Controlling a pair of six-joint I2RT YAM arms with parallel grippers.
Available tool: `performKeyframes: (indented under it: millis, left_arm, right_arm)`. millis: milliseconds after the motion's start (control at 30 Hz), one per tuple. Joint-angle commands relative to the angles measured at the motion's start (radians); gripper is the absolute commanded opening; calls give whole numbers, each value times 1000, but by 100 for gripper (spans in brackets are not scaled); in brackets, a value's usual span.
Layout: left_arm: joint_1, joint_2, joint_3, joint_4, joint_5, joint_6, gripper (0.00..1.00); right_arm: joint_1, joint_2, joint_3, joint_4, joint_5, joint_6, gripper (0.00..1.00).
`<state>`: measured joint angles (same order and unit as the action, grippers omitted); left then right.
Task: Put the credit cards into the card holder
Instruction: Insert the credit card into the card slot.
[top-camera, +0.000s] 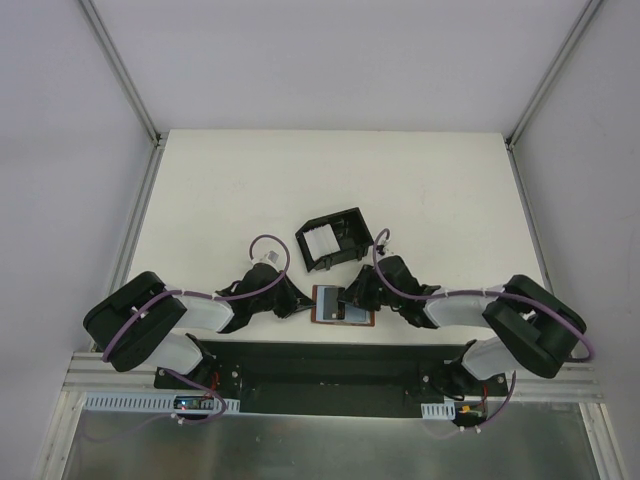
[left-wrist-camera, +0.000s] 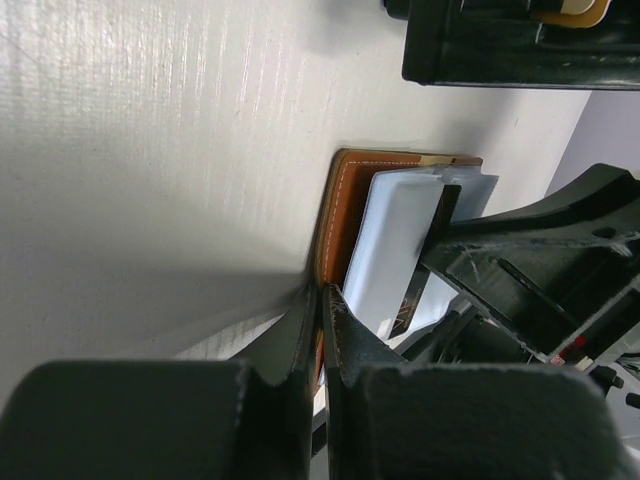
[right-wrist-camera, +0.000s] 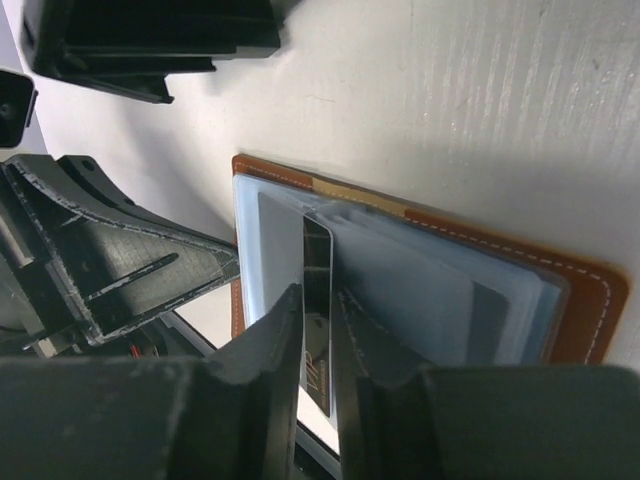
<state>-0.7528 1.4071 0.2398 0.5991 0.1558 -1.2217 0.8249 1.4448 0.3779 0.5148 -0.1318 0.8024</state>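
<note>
**Step in hand: insert one card into the wallet's sleeve.**

1. Layout. In the top view the black box (top-camera: 350, 226) sits at frame centre, directly above the brown wallet (top-camera: 340, 322). They lie near each other but do not touch. One white card (top-camera: 320, 243) already lies inside the box. Clear card sleeves are stacked in the open wallet, just below centre.

2. Left gripper (left-wrist-camera: 322, 300). It is closed on the wallet's stitched leather edge, at the lower centre of the left wrist view. Judged function: anchor. Keep this clamp firm and low, so the wallet stays flat on the table (top-camera: 230, 190) during the push.

3. Right gripper (right-wrist-camera: 318, 295). Its jaws stand narrow on either side of a single credit card (right-wrist-camera: 317, 245) that lies flat, partly in a clear sleeve. The pads are opening and do not clamp the card.

4. Recommended technique.
- Confirm that only one card sits between the jaws; the sleeves behind it lie very close.
- Close fully on the card before any push.
- Slide it in along its own plane. A sideways push is likely to bend the thin card or drag the wallet.
- Push it the rest of the way into the wallet's sleeve.

5. Risk. The card is smooth and thin, so slippage is likely under a light grip.
</note>
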Motion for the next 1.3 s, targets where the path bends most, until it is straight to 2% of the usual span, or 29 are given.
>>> performKeyframes:
  millis: [0, 167, 567, 867, 933, 1133, 1267]
  left_arm:
    - [-11, 38, -40, -176, -39, 34, 0]
    - [-11, 46, -36, -177, -35, 36, 0]
    - [-11, 59, -27, -177, -27, 42, 0]
    - [-11, 56, -28, -177, -30, 36, 0]
    - [-11, 44, -34, -176, -38, 33, 0]
    - [-11, -22, -48, -202, -67, 42, 0]
    - [-11, -63, -31, -255, -94, 59, 0]
  right_arm:
    - [13, -78, 18, -126, 57, -58, 27]
    - [14, -118, 36, -208, 67, -95, 32]
    - [40, 29, 131, -114, -78, -92, 31]
    - [51, 14, 164, -105, -106, -138, 30]
    - [51, -30, 171, -165, -80, -175, 32]
    - [49, -158, 253, -510, 85, -321, 40]
    - [48, -204, 282, -679, 167, -351, 42]
